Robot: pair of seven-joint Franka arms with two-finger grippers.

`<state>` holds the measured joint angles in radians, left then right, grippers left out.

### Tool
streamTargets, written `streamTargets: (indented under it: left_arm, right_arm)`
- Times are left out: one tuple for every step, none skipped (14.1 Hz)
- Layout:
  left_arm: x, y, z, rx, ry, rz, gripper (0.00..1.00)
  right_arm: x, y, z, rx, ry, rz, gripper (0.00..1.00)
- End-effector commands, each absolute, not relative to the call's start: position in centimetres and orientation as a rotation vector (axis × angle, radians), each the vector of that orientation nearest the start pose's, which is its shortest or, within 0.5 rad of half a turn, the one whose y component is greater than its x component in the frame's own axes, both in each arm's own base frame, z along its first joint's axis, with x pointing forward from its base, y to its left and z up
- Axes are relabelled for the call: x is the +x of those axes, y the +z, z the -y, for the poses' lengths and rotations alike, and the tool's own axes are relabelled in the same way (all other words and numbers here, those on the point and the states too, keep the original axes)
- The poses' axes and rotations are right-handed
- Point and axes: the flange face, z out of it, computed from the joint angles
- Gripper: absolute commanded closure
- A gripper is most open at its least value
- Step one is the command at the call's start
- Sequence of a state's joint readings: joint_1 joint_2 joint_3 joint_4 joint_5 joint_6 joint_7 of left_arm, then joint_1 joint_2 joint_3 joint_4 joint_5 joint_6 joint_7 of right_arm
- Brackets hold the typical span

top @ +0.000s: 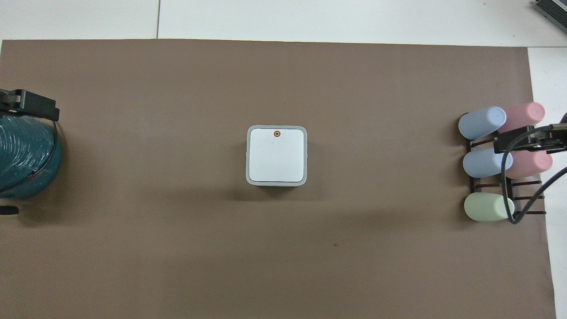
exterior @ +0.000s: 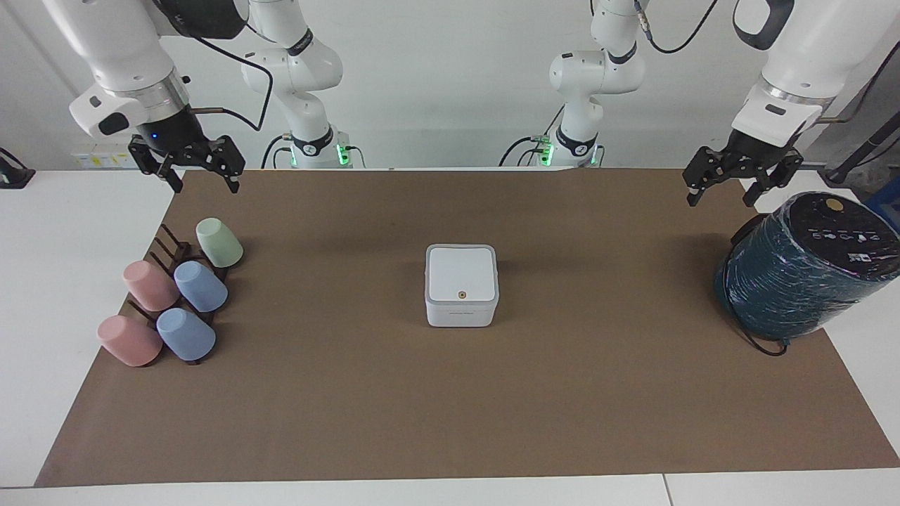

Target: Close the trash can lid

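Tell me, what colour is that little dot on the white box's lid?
Orange. The dot sits near one edge of the white lid; the overhead view shows it best.

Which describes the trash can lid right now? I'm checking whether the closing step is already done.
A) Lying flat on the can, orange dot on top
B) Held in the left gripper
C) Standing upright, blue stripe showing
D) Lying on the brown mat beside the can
A: the lid lies flat and flush on the trash can, orange dot up, with both grippers far from it.
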<state>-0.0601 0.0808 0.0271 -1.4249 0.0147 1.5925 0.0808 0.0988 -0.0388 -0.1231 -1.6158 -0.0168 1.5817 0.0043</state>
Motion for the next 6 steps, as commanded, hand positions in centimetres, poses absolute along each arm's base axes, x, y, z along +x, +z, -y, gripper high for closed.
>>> streamTargets:
  left_arm:
    - [57.49,65.16,1.09,-3.101,-0.141,-0.197,0.0]
    - [57.5,65.17,1.19,-3.103,-0.144,-0.197,0.0]
    - [57.5,65.17,1.28,-3.103,-0.144,-0.197,0.0]
    - [57.49,65.16,1.39,-3.105,-0.142,-0.197,0.0]
    - [57.48,65.23,1.49,-3.106,-0.144,-0.198,0.0]
    - [57.48,65.23,1.5,-3.108,-0.145,-0.195,0.0]
  right_arm:
    - [53.92,62.87,1.71,-3.148,-0.019,-0.012,0.0]
    - [53.92,62.87,1.71,-3.148,-0.019,-0.012,0.0]
    - [53.91,62.85,1.63,-3.148,-0.016,-0.009,0.0]
    - [53.91,62.85,1.63,-3.148,-0.016,-0.009,0.0]
    - [53.91,62.85,1.63,-3.148,-0.016,-0.009,0.0]
    - [53.91,62.85,1.63,-3.148,-0.016,-0.009,0.0]
